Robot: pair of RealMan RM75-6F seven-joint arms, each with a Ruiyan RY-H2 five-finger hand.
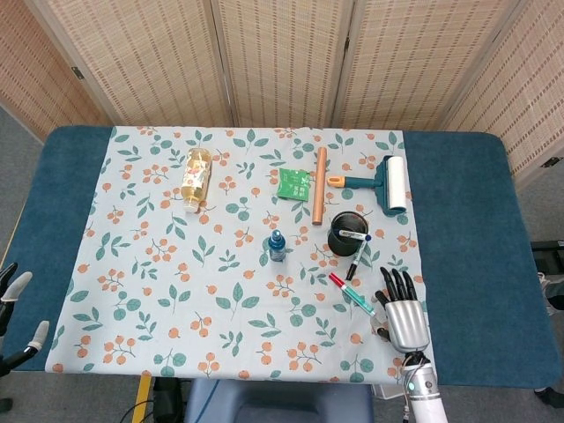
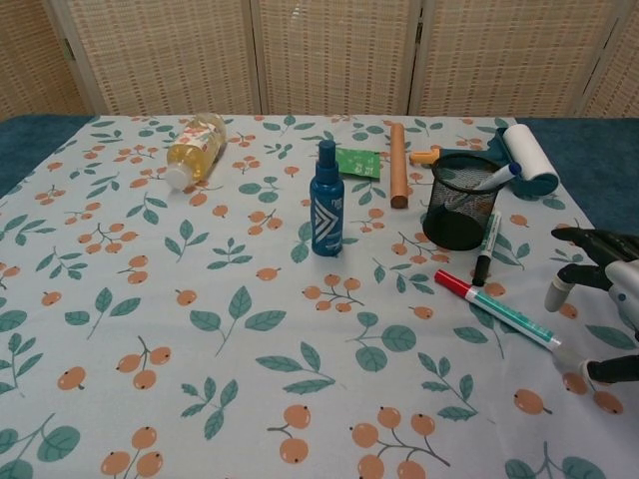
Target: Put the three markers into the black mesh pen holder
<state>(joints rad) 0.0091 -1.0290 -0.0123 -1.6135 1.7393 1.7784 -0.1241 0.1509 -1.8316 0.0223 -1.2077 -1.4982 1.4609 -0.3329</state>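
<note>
The black mesh pen holder (image 1: 346, 232) (image 2: 462, 203) stands right of centre with one blue-capped marker (image 1: 354, 234) (image 2: 496, 177) leaning in it. A black-capped marker (image 1: 356, 257) (image 2: 486, 248) lies just in front of the holder. A red-capped marker (image 1: 352, 295) (image 2: 497, 309) lies diagonally nearer the front edge. My right hand (image 1: 404, 310) (image 2: 604, 299) hovers open, fingers spread, just right of the red-capped marker's white end, holding nothing. My left hand (image 1: 16, 304) shows only as fingertips at the far left edge, off the table.
A blue spray bottle (image 1: 277, 246) (image 2: 326, 201) stands left of the holder. Behind it lie a wooden rod (image 1: 319, 186), a green packet (image 1: 294, 182) and a lint roller (image 1: 389, 184). A juice bottle (image 1: 196, 176) lies at the back left.
</note>
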